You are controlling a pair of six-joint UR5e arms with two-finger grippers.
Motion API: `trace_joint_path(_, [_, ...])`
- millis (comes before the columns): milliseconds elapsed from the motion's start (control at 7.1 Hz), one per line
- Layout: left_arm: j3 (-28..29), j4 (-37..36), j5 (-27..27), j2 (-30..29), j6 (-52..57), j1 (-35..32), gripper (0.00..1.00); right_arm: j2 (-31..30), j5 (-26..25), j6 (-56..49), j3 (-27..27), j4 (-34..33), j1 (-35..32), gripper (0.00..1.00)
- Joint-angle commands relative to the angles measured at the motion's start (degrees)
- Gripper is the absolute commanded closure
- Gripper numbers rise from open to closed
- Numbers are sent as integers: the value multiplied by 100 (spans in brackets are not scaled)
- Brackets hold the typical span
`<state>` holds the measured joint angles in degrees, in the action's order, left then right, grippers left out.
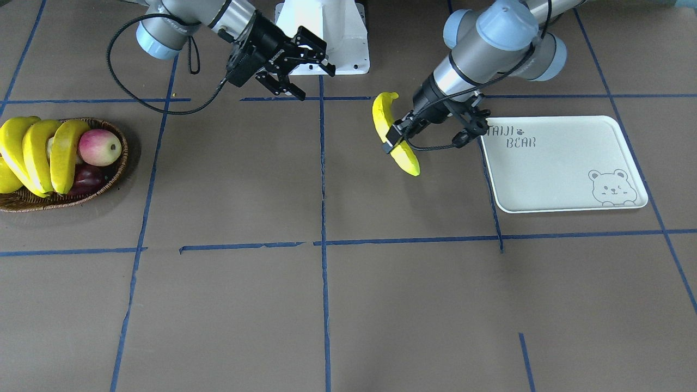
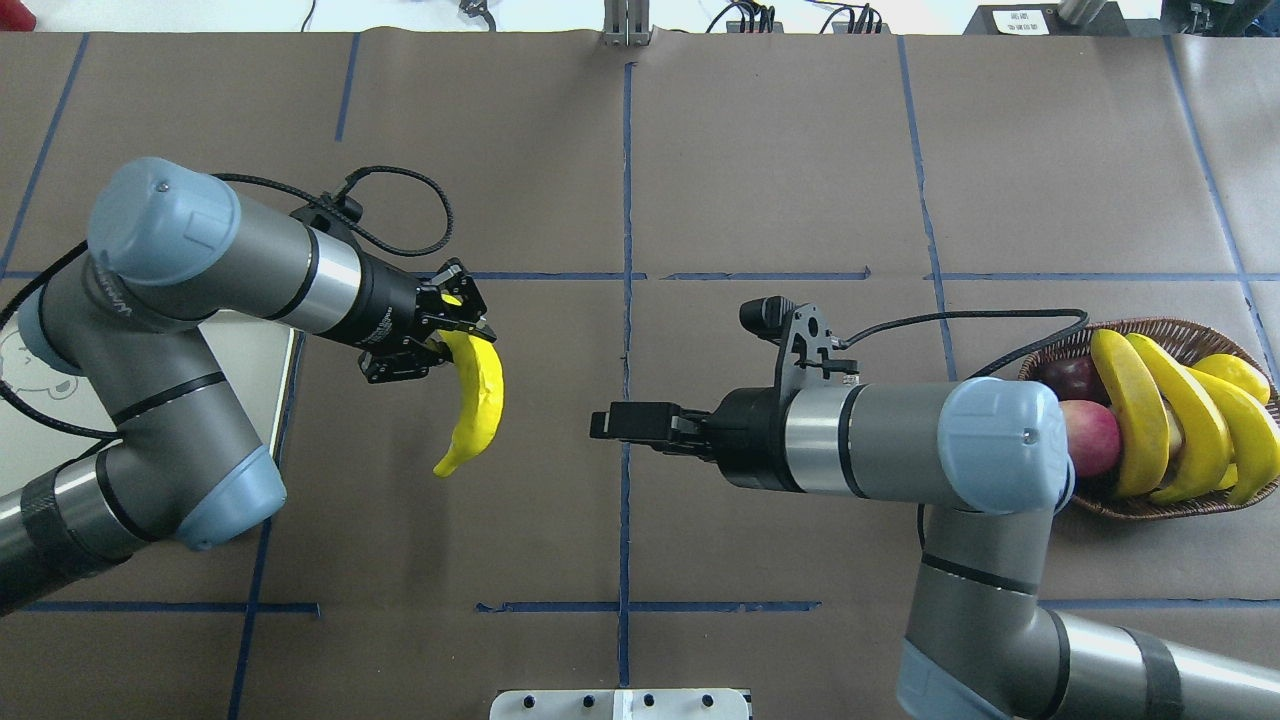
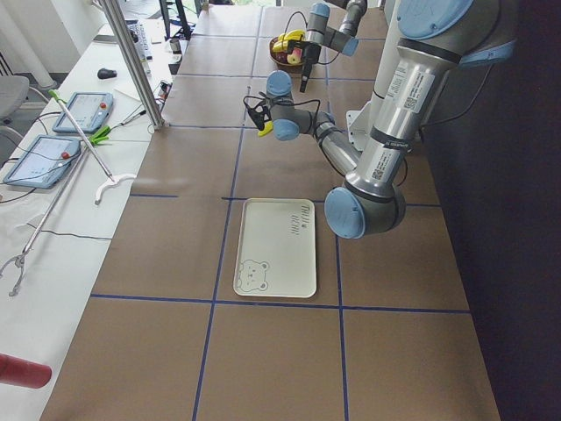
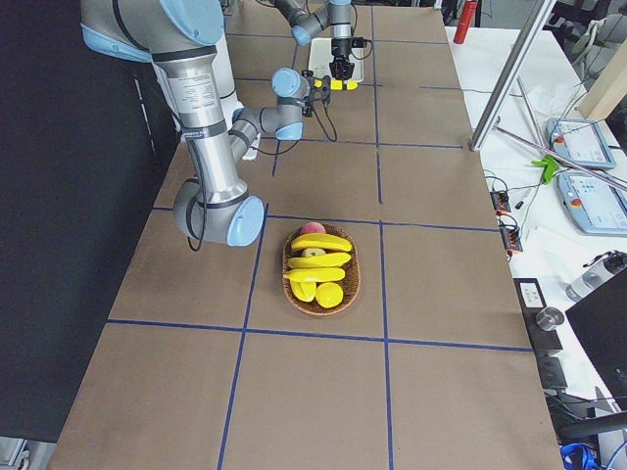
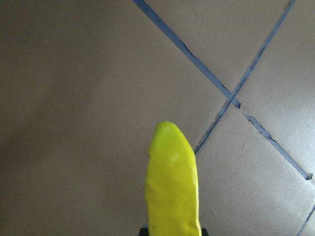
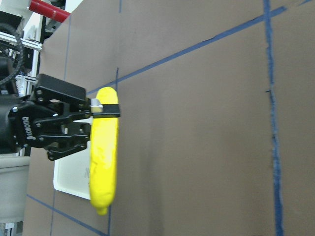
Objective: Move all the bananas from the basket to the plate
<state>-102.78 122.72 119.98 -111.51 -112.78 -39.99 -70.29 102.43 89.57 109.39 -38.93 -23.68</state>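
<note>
My left gripper (image 1: 393, 139) is shut on the middle of one bright yellow banana (image 1: 404, 157) and holds it above the table, just left of the plate (image 1: 561, 169) in the front view. The cream "TAIJI BEAR" plate holds nothing. In the overhead view that banana (image 2: 478, 400) hangs from the left gripper (image 2: 450, 335). It also shows in the left wrist view (image 5: 172, 187) and the right wrist view (image 6: 104, 147). Three more bananas (image 1: 38, 155) lie in the wicker basket (image 1: 122, 158). My right gripper (image 1: 297, 68) is open and empty, near the table's centre line.
The basket also holds a red-green fruit (image 1: 99, 147), a dark purple fruit (image 1: 87, 178) and a short yellow fruit (image 2: 1235, 375). Blue tape lines cross the brown table. The robot base (image 1: 326, 32) stands at the table's back edge.
</note>
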Motion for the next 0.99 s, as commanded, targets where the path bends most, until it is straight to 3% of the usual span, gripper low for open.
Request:
trace_joint_path(0, [-136, -28, 8, 958, 690, -377, 100, -545, 1046, -71, 91, -480, -844, 0])
trace_joint_path(141, [-276, -29, 25, 1460, 1218, -509, 100, -721, 1564, -315, 100, -866, -1318, 0])
trace_joint_path(564, [-217, 6, 52, 2490, 2931, -1132, 100, -1748, 2384, -2245, 108, -1379, -2251, 0])
trace_joint_path(846, [168, 41, 43, 2642, 3628, -1563, 100, -2275, 2737, -3229, 82, -1398, -2789, 0])
